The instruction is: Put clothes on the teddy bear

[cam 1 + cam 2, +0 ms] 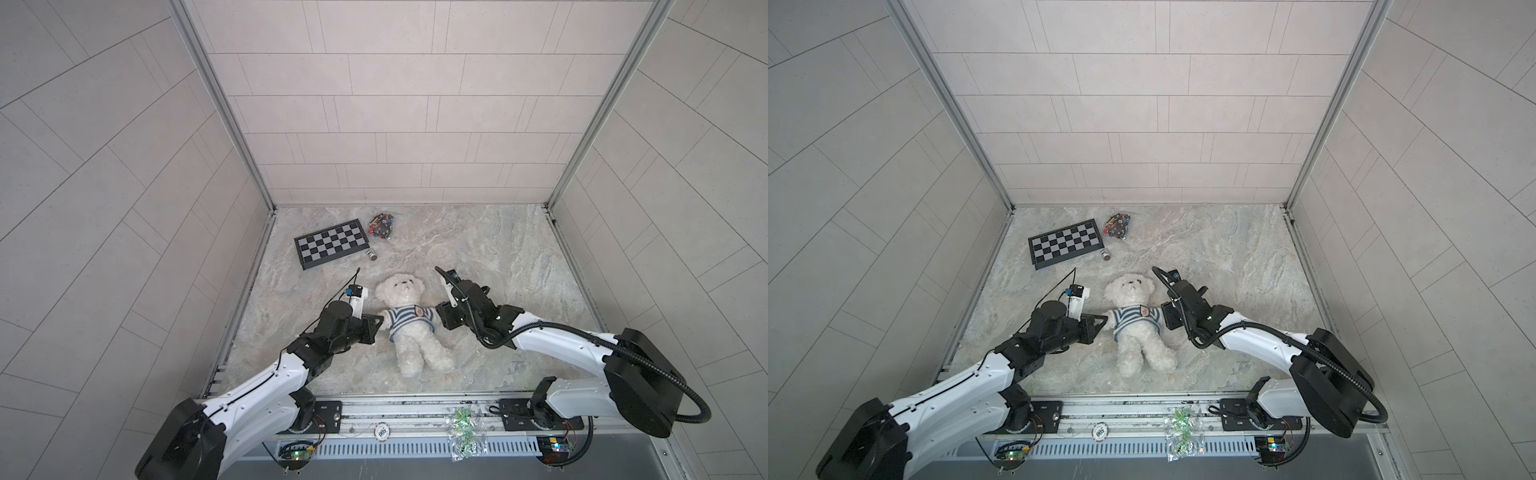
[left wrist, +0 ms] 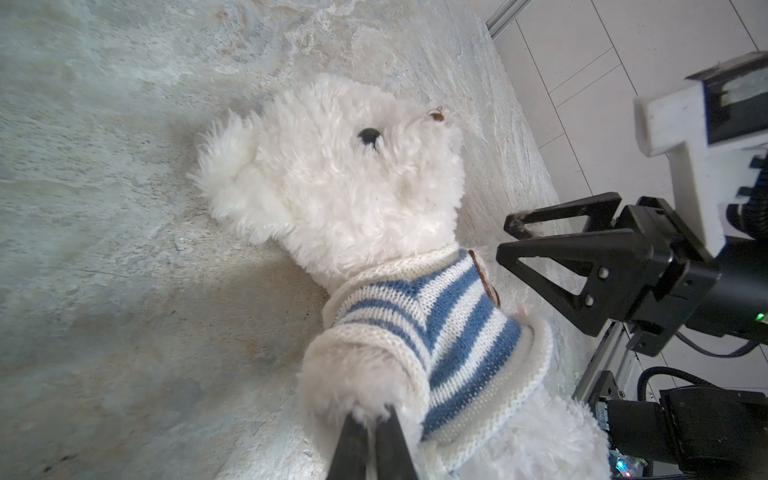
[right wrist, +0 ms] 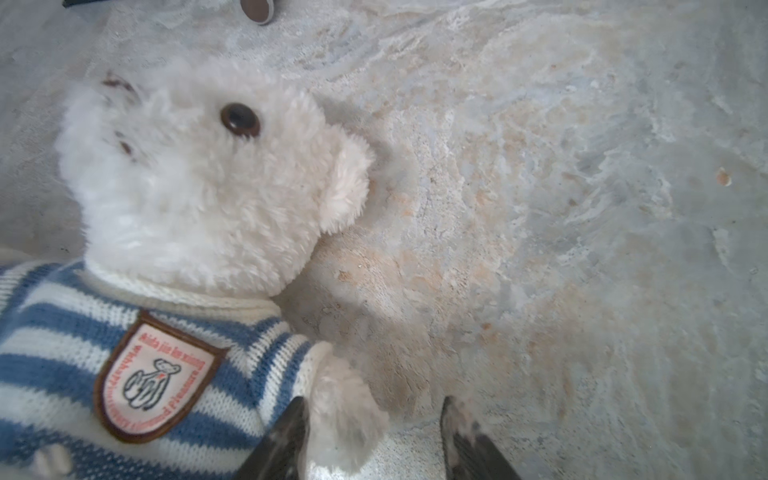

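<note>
Teddy bear (image 1: 409, 345), judged soft and light, is pinched by one paw in left fingers (image 2: 353, 449); right fingers (image 3: 282, 440) are open beside the other paw.

I see pale tiled walls (image 1: 395, 104) filling the upper frame, metal corner posts (image 1: 224, 108) either side, and a grey marbled desk (image 1: 478, 257) below centre, evenly lit.

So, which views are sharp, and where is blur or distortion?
Both top views: sharp, but the wide lens bends the wall lines. Left wrist view: teddy bear fur crisp, left pincer at the frame edge blurred. Right wrist view: softer, bear's face and right pincer out of focus.
</note>
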`<action>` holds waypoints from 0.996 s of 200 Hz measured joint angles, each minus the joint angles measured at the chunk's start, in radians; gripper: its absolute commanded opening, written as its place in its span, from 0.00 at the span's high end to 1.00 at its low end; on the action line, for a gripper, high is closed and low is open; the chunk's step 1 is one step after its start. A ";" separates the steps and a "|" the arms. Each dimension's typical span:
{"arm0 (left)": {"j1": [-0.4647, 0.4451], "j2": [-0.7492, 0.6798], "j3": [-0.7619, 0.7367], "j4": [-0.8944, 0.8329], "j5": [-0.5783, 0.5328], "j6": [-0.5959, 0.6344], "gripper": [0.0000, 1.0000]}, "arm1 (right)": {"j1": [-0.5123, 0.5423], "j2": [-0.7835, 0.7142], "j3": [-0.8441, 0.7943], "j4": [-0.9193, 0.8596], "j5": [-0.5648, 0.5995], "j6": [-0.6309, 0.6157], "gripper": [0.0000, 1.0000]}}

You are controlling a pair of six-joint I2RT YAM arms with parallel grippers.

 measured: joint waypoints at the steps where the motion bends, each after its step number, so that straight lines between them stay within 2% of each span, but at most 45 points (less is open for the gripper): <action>1: 0.000 0.000 0.000 0.000 0.000 0.000 1.00 | 0.000 0.000 0.001 0.000 0.000 0.000 0.46; 68: 0.000 0.011 0.000 0.000 -0.003 0.007 1.00 | 0.008 0.134 0.039 0.074 -0.038 0.002 0.46; 108: 0.000 0.011 0.000 0.001 -0.005 0.010 1.00 | -0.010 0.219 0.064 0.083 -0.014 0.003 0.52; 146: 0.000 0.011 -0.002 0.000 -0.010 0.016 1.00 | -0.037 0.224 0.047 0.082 0.002 0.014 0.60; 199: 0.000 0.006 -0.015 -0.003 -0.021 0.017 1.00 | -0.050 0.208 0.004 0.064 0.013 0.021 0.62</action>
